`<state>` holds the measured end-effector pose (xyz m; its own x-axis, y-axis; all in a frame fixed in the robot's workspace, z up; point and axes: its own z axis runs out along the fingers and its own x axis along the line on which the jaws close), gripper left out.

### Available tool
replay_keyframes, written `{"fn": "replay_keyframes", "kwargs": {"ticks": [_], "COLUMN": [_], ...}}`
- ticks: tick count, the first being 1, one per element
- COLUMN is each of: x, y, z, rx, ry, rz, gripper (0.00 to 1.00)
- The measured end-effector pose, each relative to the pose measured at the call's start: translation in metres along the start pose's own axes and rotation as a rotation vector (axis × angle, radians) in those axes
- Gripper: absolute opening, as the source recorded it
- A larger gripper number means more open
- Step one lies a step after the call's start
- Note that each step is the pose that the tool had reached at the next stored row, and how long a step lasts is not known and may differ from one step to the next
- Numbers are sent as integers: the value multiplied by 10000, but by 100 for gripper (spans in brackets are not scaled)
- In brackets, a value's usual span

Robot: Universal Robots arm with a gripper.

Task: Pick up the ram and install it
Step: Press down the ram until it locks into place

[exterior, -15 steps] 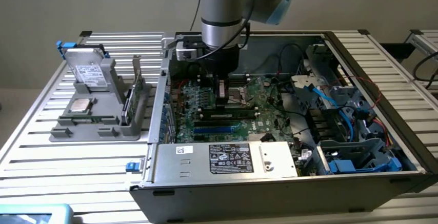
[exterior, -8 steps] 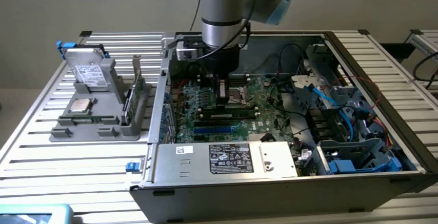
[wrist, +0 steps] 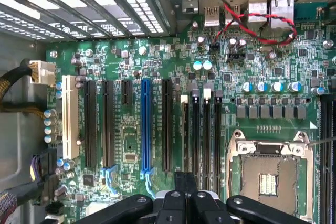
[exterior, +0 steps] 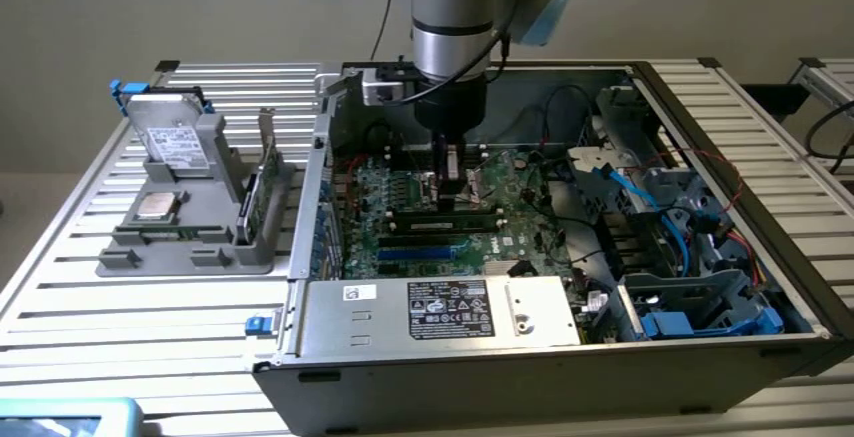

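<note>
The ram (exterior: 447, 224) stands on edge in a slot of the motherboard (exterior: 521, 182), lengthwise alongside the long blue slot (exterior: 420, 247) and just beyond it. I cannot tell whether it is pressed fully home.

The gripper (exterior: 451, 195) hangs straight over the ram's middle with its fingers drawn together. I cannot tell whether they touch the ram's upper edge.

From the wrist view the ram (wrist: 185, 135) shows as a thin edge running straight out from the gripper (wrist: 185, 184). It sits in the first of four narrow slots that lie side by side between the blue slot (wrist: 146, 129) and the open processor socket (wrist: 269, 179). The other three slots are bare. A single white slot (wrist: 68, 116) lies on the blue slot's far side, and a twisted red wire (wrist: 247, 19) loops over the board's edge.

The exterior view shows the open computer case (exterior: 534, 377), where the power supply (exterior: 441, 307) lies between the blue slot and the near wall. Outside the case, well away from the blue slot toward the exterior view's left, a grey holder (exterior: 200, 252) carries one processor chip (exterior: 158, 205), one drive (exterior: 174, 142) and one expansion card (exterior: 267, 192).
</note>
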<state>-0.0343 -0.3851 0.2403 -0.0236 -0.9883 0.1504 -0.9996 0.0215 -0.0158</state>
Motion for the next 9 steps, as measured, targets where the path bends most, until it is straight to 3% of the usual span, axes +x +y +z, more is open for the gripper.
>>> {"fn": "replay_keyframes", "kwargs": {"ticks": [4,9], "x": [12,17], "y": [-92,-102], "z": [-29,-29], "rx": [-33,-52], "ry": [0,-4], "rz": [-6,-6], "gripper": [11,11]}}
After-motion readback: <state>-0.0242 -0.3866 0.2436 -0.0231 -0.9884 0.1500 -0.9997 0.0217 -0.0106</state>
